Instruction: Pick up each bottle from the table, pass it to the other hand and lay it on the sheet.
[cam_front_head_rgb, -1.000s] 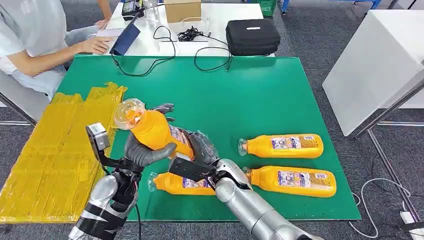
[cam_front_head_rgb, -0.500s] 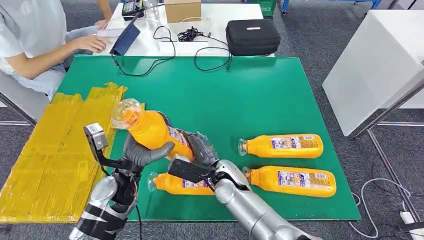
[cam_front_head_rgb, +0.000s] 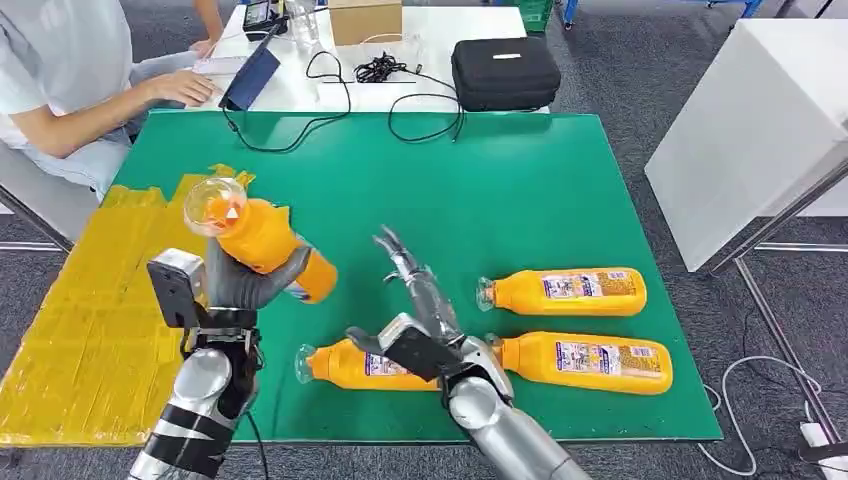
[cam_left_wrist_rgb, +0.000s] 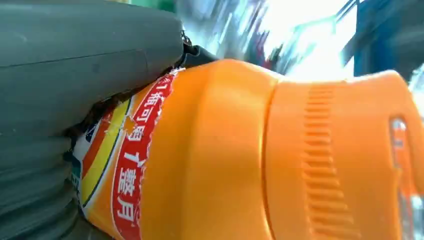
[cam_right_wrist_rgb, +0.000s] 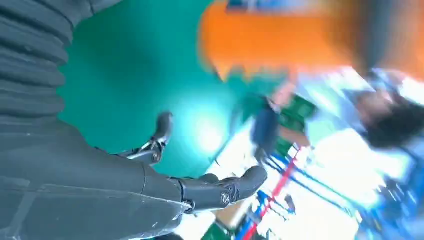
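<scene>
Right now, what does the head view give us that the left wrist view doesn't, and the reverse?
Head view alone: the left robot hand lifts the held bottle above the green table, near the yellow sheet; the right robot hand is open, fingers spread; three more bottles lie on the table. A person sits at the far left.
Left wrist view alone: the bottle's label print and the ribbing near its neck, close up.
Both: the left robot hand gripping the orange bottle.

Grey floor (cam_front_head_rgb: 650, 80) (white table (cam_front_head_rgb: 420, 40) behind)
</scene>
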